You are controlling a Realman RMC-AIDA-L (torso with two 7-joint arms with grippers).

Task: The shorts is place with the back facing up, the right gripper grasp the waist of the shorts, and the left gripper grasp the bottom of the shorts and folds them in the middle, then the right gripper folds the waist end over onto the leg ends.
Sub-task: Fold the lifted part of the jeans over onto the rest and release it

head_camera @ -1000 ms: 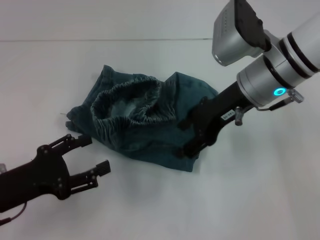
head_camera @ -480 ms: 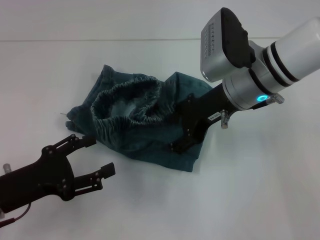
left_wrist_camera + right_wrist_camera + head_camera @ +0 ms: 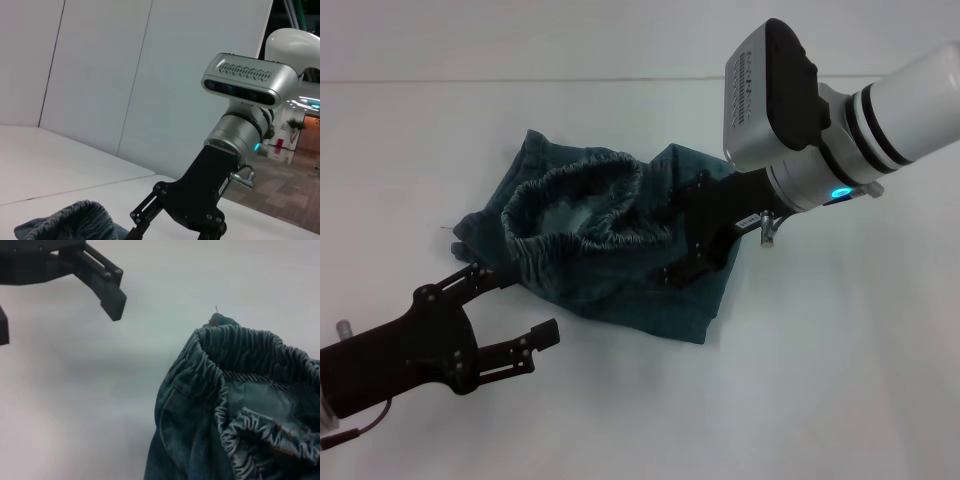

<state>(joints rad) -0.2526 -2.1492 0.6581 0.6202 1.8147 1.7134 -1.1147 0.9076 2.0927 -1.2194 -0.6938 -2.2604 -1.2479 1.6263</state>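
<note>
The blue denim shorts [image 3: 620,285] lie in a crumpled heap mid-table. The puckered waist of the shorts [image 3: 582,205] gapes upward as an open ring; it also shows in the right wrist view as the waist [image 3: 240,352] and in the left wrist view as the waist [image 3: 75,220]. I cannot pick out the leg hems in the heap. My right gripper [image 3: 675,238] is open and low over the heap's right side, just right of the waistband. My left gripper [image 3: 515,305] is open beside the heap's near-left edge, one finger [image 3: 485,275] close to the fabric. The right wrist view shows the left gripper's finger [image 3: 107,292].
The white table [image 3: 820,400] runs back to a pale wall [image 3: 570,40]. The right arm's silver wrist and camera housing [image 3: 770,90] hang above the heap's far right. In the left wrist view the right gripper's body [image 3: 200,195] rises over the cloth.
The right gripper has slid left across the shorts toward the waistband. The left gripper has crept right, closer to the heap's near-left edge. The shorts have not moved.
</note>
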